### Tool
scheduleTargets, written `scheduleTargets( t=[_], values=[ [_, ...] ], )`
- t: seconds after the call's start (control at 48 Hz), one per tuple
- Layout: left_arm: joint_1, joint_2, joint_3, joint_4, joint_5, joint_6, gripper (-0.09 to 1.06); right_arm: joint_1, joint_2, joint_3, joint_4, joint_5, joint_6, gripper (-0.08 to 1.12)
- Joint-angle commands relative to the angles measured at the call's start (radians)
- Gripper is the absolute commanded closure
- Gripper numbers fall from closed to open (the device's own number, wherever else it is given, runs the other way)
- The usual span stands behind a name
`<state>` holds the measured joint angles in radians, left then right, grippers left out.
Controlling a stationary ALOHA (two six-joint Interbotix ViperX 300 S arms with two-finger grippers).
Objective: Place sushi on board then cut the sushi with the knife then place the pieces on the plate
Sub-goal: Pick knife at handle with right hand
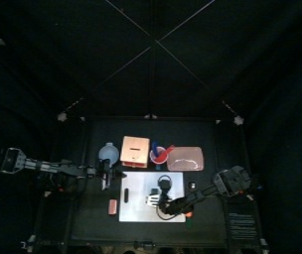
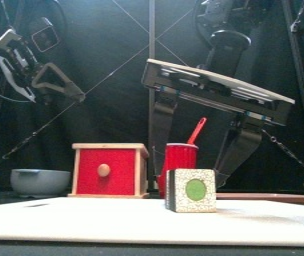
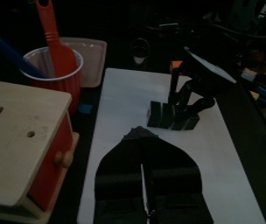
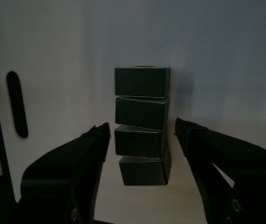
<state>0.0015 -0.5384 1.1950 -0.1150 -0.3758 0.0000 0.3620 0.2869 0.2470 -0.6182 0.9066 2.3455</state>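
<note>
Sushi roll [image 4: 142, 105] mid white board [image 4: 66, 61], right hand [image 4: 142, 131] spread astride

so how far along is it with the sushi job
Done: the dark green toy sushi roll lies whole on the white cutting board. In hand: the right hand sits open astride it. Left: the red toy knife and blue toy knife stand in the red cup, so cutting and moving pieces to the flat pink tray are undone. The left hand is shut, empty.
</note>
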Motion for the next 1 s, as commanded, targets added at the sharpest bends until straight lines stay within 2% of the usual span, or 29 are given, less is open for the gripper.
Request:
scheduleTargets(
  t=[0.021,0.188,0.625,1.0],
  values=[
    [0.000,-0.002,-0.012,0.002,-0.005,-0.002,0.98,-0.002,-0.086,-0.012,-0.015,0.021,-0.043,0.12],
    [0.000,-0.002,-0.011,-0.008,-0.006,-0.002,0.98,-0.006,-0.137,-0.011,-0.043,0.029,-0.166,0.12],
    [0.006,-0.002,-0.015,-0.072,-0.005,0.000,0.98,-0.109,-0.285,0.000,-0.037,-0.023,-0.630,0.12],
    [0.026,-0.002,-0.032,-0.074,-0.006,0.002,0.98,-0.256,-0.538,0.141,-0.043,-0.121,-0.870,0.12]
  ],
)
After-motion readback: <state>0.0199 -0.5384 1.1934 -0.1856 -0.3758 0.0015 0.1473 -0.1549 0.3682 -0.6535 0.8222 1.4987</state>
